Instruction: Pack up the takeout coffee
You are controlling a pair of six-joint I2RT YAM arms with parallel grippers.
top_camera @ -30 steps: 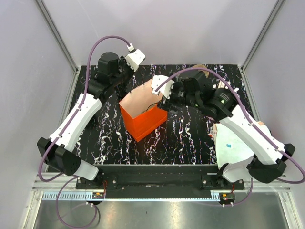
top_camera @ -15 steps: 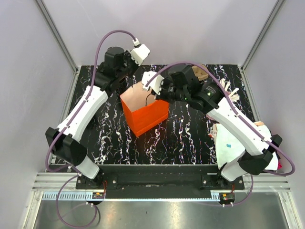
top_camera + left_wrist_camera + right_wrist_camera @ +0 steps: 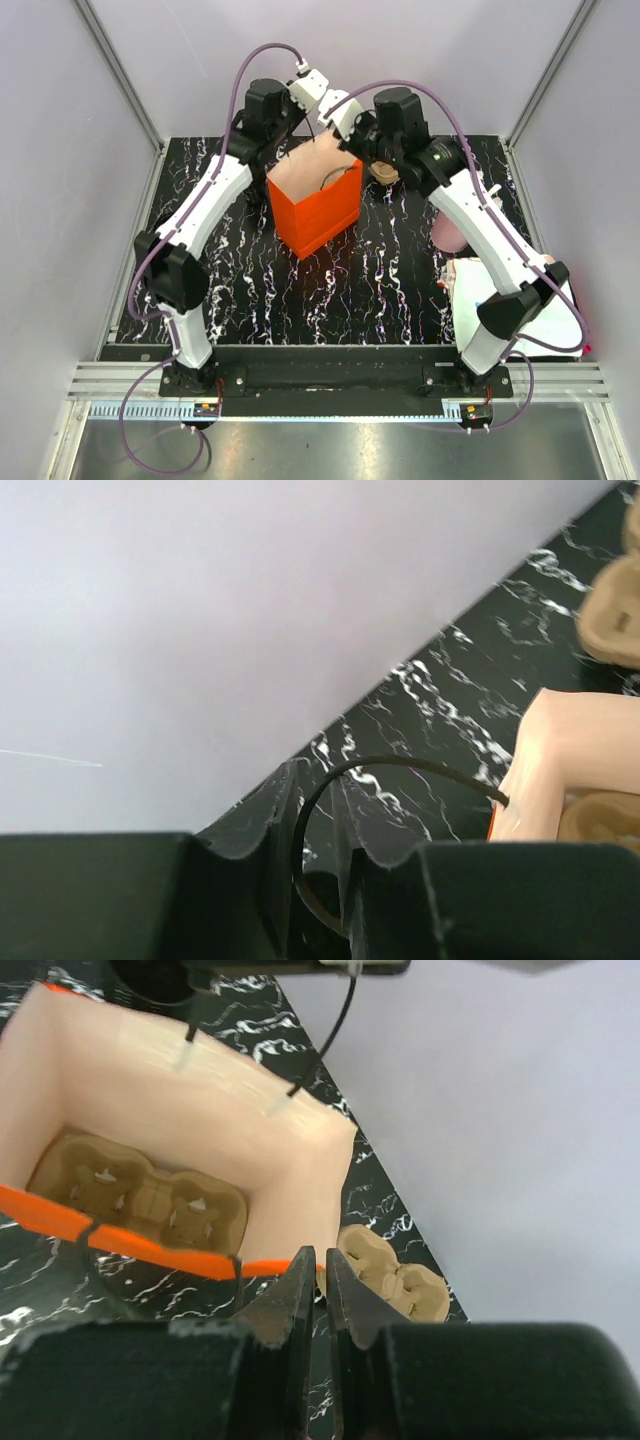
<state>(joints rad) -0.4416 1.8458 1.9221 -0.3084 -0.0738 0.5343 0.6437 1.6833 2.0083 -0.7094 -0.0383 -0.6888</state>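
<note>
The takeout coffee is partly in view. The orange paper bag (image 3: 318, 212) stands open at the back of the table, with a brown pulp tray (image 3: 140, 1200) on its floor. My left gripper (image 3: 312, 780) hangs above the bag's far rim (image 3: 303, 118), shut on the far black handle loop (image 3: 330, 780). My right gripper (image 3: 318, 1260) sits over the bag's near right corner (image 3: 358, 150) with its jaws almost together. The near handle (image 3: 236, 1280) rises from the rim and disappears behind the right gripper's fingers.
A second pulp tray (image 3: 383, 172) lies just right of the bag by the back wall. A pink cup (image 3: 448, 232) and a white sheet (image 3: 500, 300) sit at the right. The enclosure's back wall is close behind both grippers.
Both arms swung toward the back wall, and the bag shifted back and to the right with them. The right gripper went from open to nearly shut at the bag's near rim.
</note>
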